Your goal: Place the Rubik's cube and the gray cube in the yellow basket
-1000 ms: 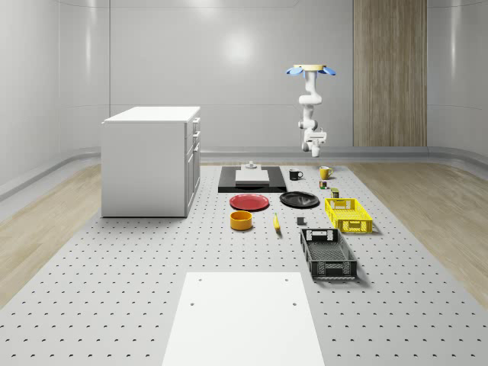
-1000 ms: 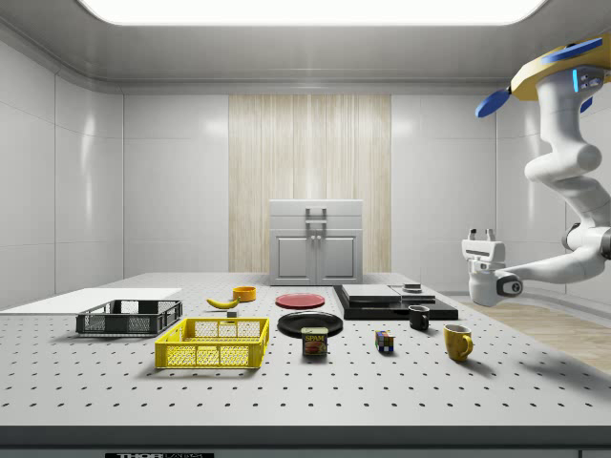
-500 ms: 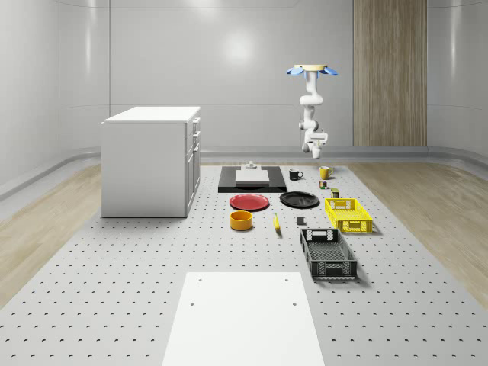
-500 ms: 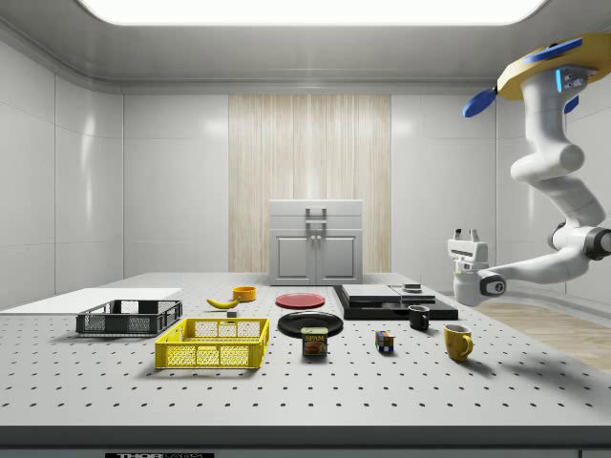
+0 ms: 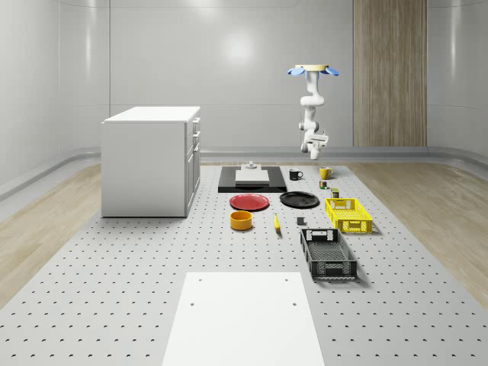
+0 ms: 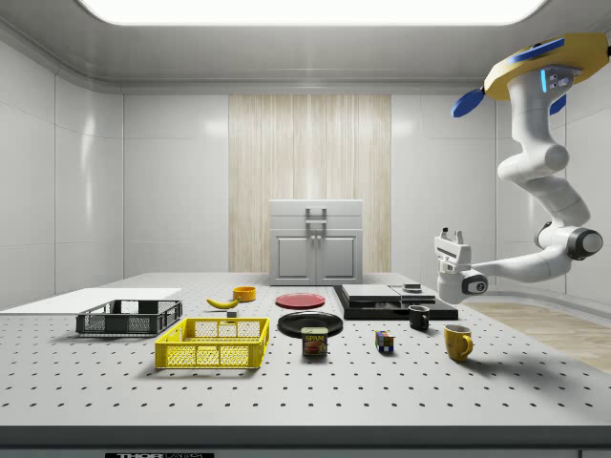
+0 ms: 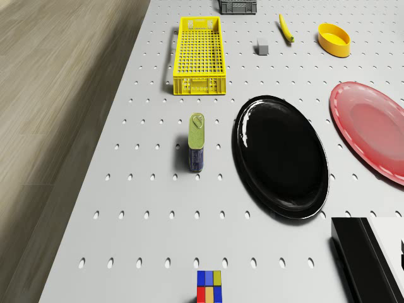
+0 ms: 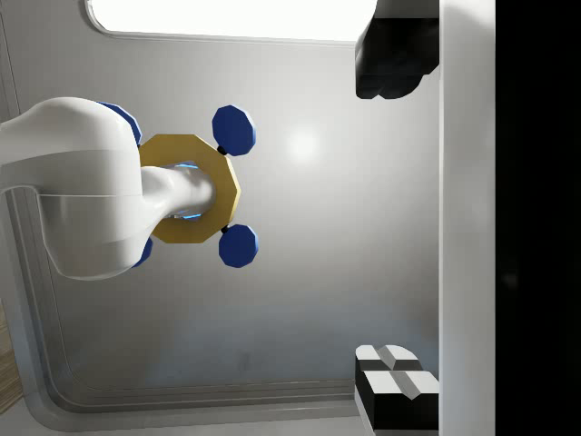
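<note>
The big gray table (image 6: 286,391) with rows of small holes holds everything. A white cabinet (image 5: 151,160) stands on it, toward the whole-scene view's left.

The drone (image 6: 535,69) hovers high in the air over the table's far end, near the side view's right. Its white arm (image 6: 539,181) bends down and reaches toward the side view's left. The gripper (image 6: 449,236) points up toward the ceiling, high above the black mug (image 6: 419,318) and the yellow mug (image 6: 458,342). In the wrist view its two fingers (image 8: 395,386) are spread far apart with nothing between them.

The yellow basket (image 6: 214,343) sits on the table near the black basket (image 6: 129,317). There is nothing in the yellow one. A black plate (image 7: 281,156) lies next to a red plate (image 7: 372,129). A can (image 7: 197,142) stands between the yellow basket and the Rubik's cube (image 7: 209,287).

The Rubik's cube rests on the table, well apart from the yellow basket. The gray cube (image 7: 262,45) is very small. It sits on the table near the yellow basket, just beside a banana (image 7: 286,28). A yellow bowl (image 7: 334,39) is near the banana too.
</note>
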Robot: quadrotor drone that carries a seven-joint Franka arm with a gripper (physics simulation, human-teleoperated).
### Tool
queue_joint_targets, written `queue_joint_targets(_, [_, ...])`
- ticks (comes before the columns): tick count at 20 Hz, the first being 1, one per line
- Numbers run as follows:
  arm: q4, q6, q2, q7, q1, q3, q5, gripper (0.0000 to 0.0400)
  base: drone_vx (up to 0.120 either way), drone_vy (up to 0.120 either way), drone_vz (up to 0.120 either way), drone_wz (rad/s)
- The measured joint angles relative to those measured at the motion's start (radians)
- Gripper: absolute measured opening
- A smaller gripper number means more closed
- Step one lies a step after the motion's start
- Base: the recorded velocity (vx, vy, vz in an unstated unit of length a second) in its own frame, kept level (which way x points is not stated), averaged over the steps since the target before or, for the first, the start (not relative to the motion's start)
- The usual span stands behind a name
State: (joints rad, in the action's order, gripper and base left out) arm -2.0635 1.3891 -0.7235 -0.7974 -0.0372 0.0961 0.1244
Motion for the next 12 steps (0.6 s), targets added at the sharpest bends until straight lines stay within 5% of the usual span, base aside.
queue_joint_targets(4, [-0.020,0.006,-0.006,-0.016,-0.027,0.086,0.121,0.0400,0.000,0.000,0.000,0.000])
queue_joint_targets(8, [-0.082,0.017,-0.022,-0.051,-0.078,0.241,0.346,0.0400,0.110,0.000,0.000,0.000])
queue_joint_targets(12, [-0.247,0.035,-0.060,-0.125,-0.168,0.474,0.712,0.0400,0.120,0.000,-0.110,0.000])
